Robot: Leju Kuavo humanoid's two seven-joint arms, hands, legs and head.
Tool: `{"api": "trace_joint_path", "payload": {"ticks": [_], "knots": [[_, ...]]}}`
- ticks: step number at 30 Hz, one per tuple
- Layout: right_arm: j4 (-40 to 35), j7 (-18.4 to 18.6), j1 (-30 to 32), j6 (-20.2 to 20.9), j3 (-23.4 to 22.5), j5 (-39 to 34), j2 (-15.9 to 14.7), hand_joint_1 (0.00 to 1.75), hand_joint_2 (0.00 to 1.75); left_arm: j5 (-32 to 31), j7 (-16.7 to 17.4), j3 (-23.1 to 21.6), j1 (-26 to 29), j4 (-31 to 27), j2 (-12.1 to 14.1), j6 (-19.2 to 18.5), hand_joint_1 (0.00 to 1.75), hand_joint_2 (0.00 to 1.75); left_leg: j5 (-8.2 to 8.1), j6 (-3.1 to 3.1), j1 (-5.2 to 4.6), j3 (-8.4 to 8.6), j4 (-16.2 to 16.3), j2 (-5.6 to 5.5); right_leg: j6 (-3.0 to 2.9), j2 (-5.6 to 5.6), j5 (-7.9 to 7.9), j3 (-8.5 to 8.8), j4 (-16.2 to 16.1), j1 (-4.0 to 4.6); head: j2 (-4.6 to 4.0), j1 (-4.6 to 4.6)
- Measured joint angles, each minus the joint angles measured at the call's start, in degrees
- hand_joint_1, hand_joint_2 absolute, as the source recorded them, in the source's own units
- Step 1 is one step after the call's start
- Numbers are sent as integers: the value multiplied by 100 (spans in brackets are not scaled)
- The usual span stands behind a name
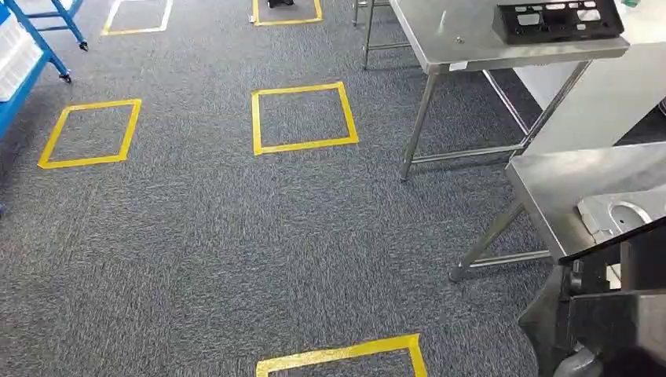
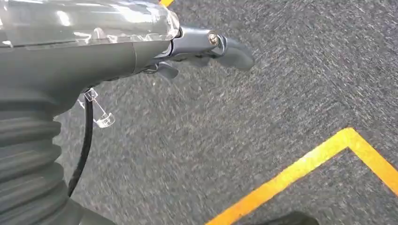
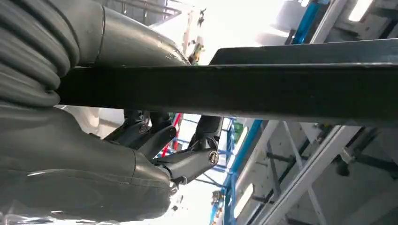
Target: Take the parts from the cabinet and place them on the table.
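Two steel desks stand at the right of the head view: a far desk (image 1: 448,39) with thin tubular legs and a brushed, shiny top, and a near desk (image 1: 565,177) of the same metal. On the far desk lies a black part (image 1: 558,20), a flat plastic-looking frame pierced with rectangular cut-outs. A pale grey metal part (image 1: 616,214) with a curved, pressed-in groove rests on the near desk. At the near right corner we see our right hand (image 1: 585,314), dark and angular, under another flat black part (image 3: 263,91); in the right wrist view this part crosses the picture as a long, smooth, dark bar with the right hand's fingers (image 3: 192,159) curled against it, so we take the hand to be gripping it. The left hand (image 2: 206,47) hangs over the floor, grey and glossy, its fingers bent inward with nothing between them. The carpet (image 1: 196,236) is a speckled blue-grey weave marked with squares of yellow tape (image 1: 302,118). A blue metal rack on castors (image 1: 39,47) stands at the far left. We can read no writing anywhere.
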Motion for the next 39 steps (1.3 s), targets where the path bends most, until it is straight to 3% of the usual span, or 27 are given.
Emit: {"api": "trace_joint_path", "payload": {"ticks": [1,3,4,6,7,9,10,11,12,16,18,19,21,22,23,24,25,26,27,28,31,32,33,34,36,37,39], "knots": [[-2,-13,2,0,-4,2,4,175,175,0,-9,-18,-7,0,-2,0,0,175,50,72,56,10,-87,74,31,1,-18,-12,31,24,2,-2],[-2,-22,-4,0,-31,4,9,175,175,-2,-20,-61,-1,0,-2,0,0,175,74,135,33,32,-123,209,42,-556,-319,-177,417,54,0,35],[-2,-24,-14,0,-35,7,9,175,175,-4,-2,-92,23,0,-2,-2,0,175,70,143,14,23,-122,290,57,-676,-559,-387,852,47,0,35],[0,-20,-11,0,-46,7,9,175,175,-9,40,-136,54,0,-2,-39,0,175,57,160,-9,15,-120,468,76,-751,-862,-775,1656,21,2,31],[2,-20,-11,0,-57,7,9,175,175,-9,92,-144,50,0,0,-81,0,175,53,160,-11,15,-119,545,79,-767,-815,-811,1731,16,0,35],[2,-13,-12,0,-70,7,9,175,175,-9,180,-179,28,0,-2,-129,0,175,25,149,-12,36,-119,673,77,-812,-441,-507,1168,16,2,35],[2,-2,-11,0,-70,9,9,175,175,-9,238,-201,24,0,-4,-153,0,175,6,136,-12,60,-120,735,64,-883,-198,-203,625,21,2,35],[2,9,-12,0,-72,11,9,175,175,-11,280,-223,25,0,-9,-175,0,175,-16,114,-13,96,-119,797,41,-1049,-36,88,129,31,0,37],[2,22,-28,0,-72,20,9,175,175,-18,317,-236,28,0,-9,-206,0,175,-52,67,-62,110,-96,847,3,-1190,-121,134,-21,110,0,33],[2,59,-8,0,-74,46,20,175,175,-52,389,-332,-20,0,-15,-330,0,175,-66,-35,-65,207,-136,1051,-129,-914,-68,96,-70,93,2,20],[2,70,1,0,-76,70,35,175,175,-55,396,-380,-35,0,-20,-367,0,175,-329,-66,-12,69,188,551,-203,-837,-26,148,-130,49,0,6],[4,77,-3,0,-76,83,44,175,175,-59,415,-398,-23,0,-22,-394,0,175,-573,-72,-5,-127,614,409,-231,-787,-28,141,-129,50,0,2],[4,81,2,0,-79,96,50,175,175,-70,435,-422,25,0,-24,-428,0,175,-933,-97,-2,-544,1482,331,-240,-653,-33,139,-125,57,0,0],[7,83,4,0,-79,105,52,175,175,-96,439,-435,27,0,-31,-442,0,175,-967,-105,0,-675,1723,331,-240,-581,-33,141,-120,57,2,-4],[11,92,5,0,-79,109,59,175,175,-105,444,-459,26,0,-42,-446,0,175,-816,-110,8,-667,1659,330,-238,-500,-34,156,-114,56,0,2],[11,96,5,0,-79,109,63,175,175,-107,444,-485,21,0,-44,-466,0,175,-552,-112,19,-536,1323,326,-229,-419,-41,171,-105,50,2,-2],[11,98,5,0,-79,109,63,175,175,-107,444,-502,17,0,-44,-474,0,175,-232,-115,36,-313,804,272,-207,-335,-55,188,-84,41,2,0],[11,98,4,0,-79,109,63,175,175,-107,444,-520,19,0,-42,-481,0,175,29,-123,62,-96,304,120,-177,-262,-76,194,-53,30,0,0],[11,98,5,0,-79,114,66,175,175,-109,446,-531,24,0,-46,-487,0,175,-4,-122,78,-3,85,-184,-148,-204,-93,168,-18,39,0,-2],[11,112,5,0,-79,118,63,175,175,-109,450,-544,28,0,-46,-501,0,175,-9,-91,66,-2,-1,-185,-114,-111,-105,113,47,47,2,-2],[11,151,59,0,-79,120,66,175,175,-122,459,-568,-1,0,-46,-546,0,175,22,12,22,13,10,20,4,74,-36,51,-6,12,0,0],[11,166,66,0,-79,120,66,175,175,-127,459,-579,-15,0,-48,-553,0,175,63,74,59,17,-54,100,23,-14,-71,45,23,17,2,-5],[13,175,74,0,-79,122,66,175,175,-127,459,-595,-28,0,-48,-568,0,175,78,104,50,28,-78,163,38,-384,-194,-8,170,38,0,7],[13,197,61,0,-79,125,63,175,175,-133,459,-616,-14,0,-48,-601,0,175,79,127,40,24,-88,243,61,-630,-433,-190,544,47,0,46],[13,243,72,0,-79,120,63,175,175,-162,463,-658,36,0,-50,-632,0,175,67,145,19,11,-85,424,89,-748,-848,-639,1459,30,0,44],[13,260,81,0,-83,92,63,175,175,-168,466,-680,43,0,-50,-634,0,175,61,152,14,10,-84,514,96,-760,-903,-789,1751,23,2,41],[13,282,94,0,-109,72,63,175,175,-171,466,-706,27,0,-52,-627,0,175,40,151,11,27,-84,657,99,-794,-629,-673,1507,21,0,44]]}}
